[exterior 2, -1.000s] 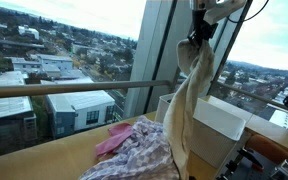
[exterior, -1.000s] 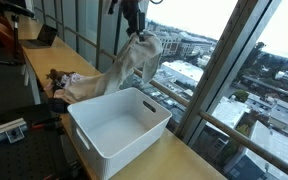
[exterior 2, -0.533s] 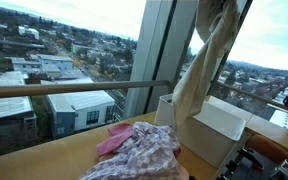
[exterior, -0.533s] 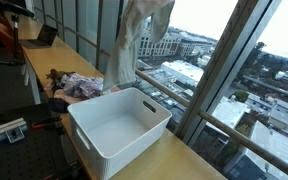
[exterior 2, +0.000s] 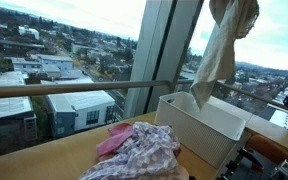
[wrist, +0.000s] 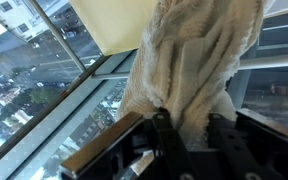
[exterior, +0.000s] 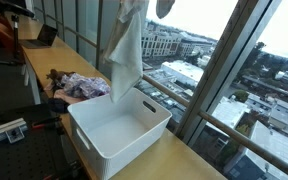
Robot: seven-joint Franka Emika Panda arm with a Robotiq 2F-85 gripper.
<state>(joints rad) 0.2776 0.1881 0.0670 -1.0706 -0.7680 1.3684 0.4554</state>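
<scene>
One cloth [exterior: 124,55]: beige, hanging long and limp from the pincer [wrist: 191,128], high over the white bin [exterior: 124,150]; it also shows in an exterior view [exterior 2: 219,55] and fills the wrist view [wrist: 194,60].
Pincer state: clenched on the cloth's bunched top, with fabric pressed between the two fingers.
Cloth's lower end: about level with the bin's far rim; whether it touches cannot be told.
Bin's place: open-topped, on the tabletop [exterior: 189,165], next to the window [exterior: 234,60].
Pile of clothes [exterior: 79,87]: patterned and pink, on the tabletop just beside the bin.
</scene>
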